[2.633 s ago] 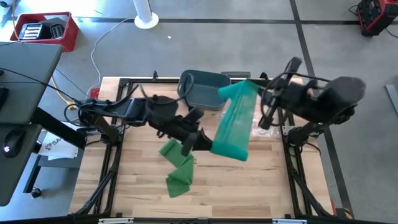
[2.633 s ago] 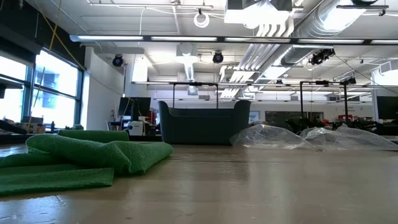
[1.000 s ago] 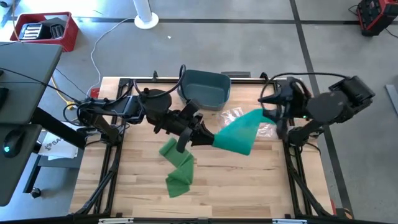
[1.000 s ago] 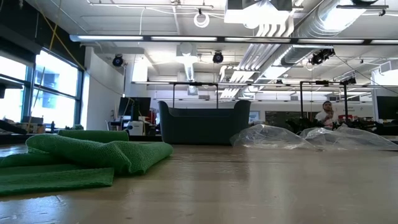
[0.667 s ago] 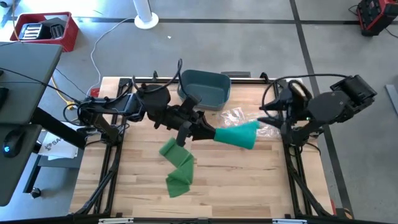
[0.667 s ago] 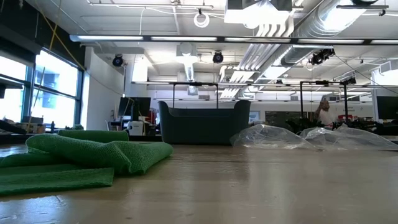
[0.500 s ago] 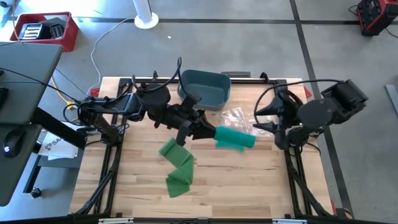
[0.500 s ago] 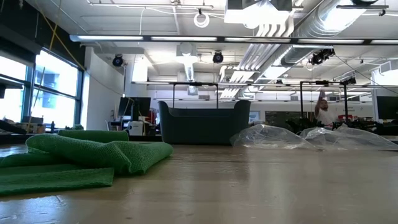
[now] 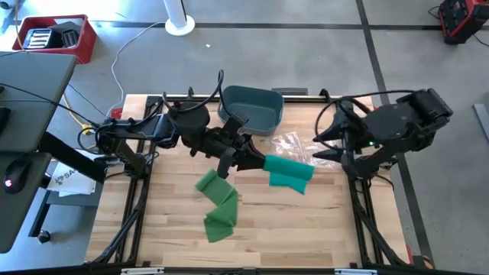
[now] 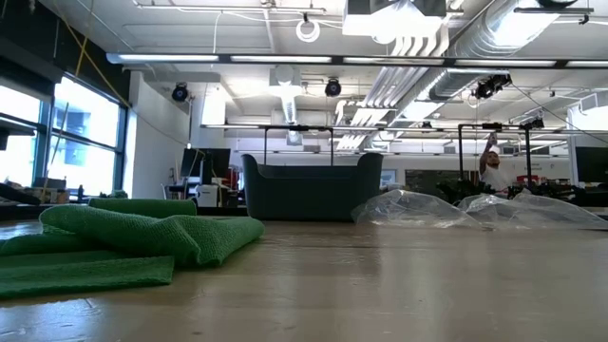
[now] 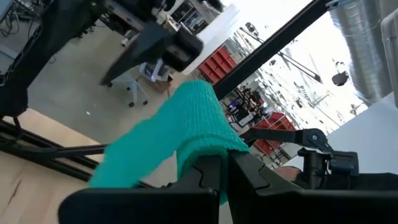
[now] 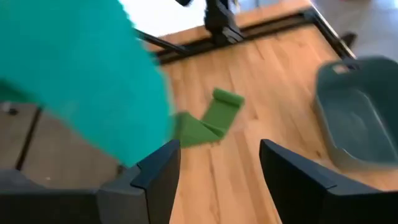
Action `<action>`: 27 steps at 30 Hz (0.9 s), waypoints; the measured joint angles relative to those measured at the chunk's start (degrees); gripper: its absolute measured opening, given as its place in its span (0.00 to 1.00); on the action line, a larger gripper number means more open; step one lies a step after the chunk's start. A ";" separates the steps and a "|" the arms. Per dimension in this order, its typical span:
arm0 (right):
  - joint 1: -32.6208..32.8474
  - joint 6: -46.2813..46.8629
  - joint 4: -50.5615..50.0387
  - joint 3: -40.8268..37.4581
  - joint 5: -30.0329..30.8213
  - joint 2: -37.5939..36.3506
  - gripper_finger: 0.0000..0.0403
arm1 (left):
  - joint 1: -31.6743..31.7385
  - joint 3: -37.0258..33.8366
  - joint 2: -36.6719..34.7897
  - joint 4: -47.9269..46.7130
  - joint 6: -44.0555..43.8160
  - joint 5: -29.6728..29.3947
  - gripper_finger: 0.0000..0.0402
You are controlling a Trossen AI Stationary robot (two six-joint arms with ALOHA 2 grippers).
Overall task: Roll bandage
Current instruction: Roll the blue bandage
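Wooden table [image 9: 306,229] across the middle of the high view, dark frame rails along its edges. Grey bin [image 9: 252,109] at the table's upper centre, seen in the low view as a dark tub [image 10: 312,187] in mid-frame. Clear plastic wrap [image 9: 290,143] just right of the bin, crumpled. Green bandage [image 9: 217,205] lower left of centre in the high view, loosely folded and flat on the wood; in the low view filling the left edge [image 10: 133,237]. Teal bandage [image 9: 289,171] at frame centre, bunched into a short hanging fold, lifted off the table. Left gripper [image 9: 256,161] immediately left of that teal bandage, fingers clamped tight on its near end; in the left wrist view, cloth [image 11: 180,134] pinched between the two dark fingers [image 11: 245,177]. Right gripper [image 9: 322,145] at centre right of the high view, just right of the teal bandage and apart from it, fingers half open and gripping nothing; in the right wrist view, teal cloth [image 12: 81,74] filling the upper left, above the parted fingers [image 12: 155,180]. Person [image 10: 491,171] small at far right of the low view, arm raised.
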 joint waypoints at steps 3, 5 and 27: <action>3.52 -4.31 3.05 0.00 2.06 0.18 0.53 | 0.34 0.00 -0.31 -0.30 0.87 0.02 0.00; 5.82 -6.50 6.02 -0.17 5.46 0.88 0.53 | 0.99 0.00 -0.99 -1.10 1.09 -0.05 0.00; 14.17 -22.28 32.28 -0.20 28.09 4.26 0.53 | 4.59 0.00 -5.31 -1.09 4.43 -4.02 0.00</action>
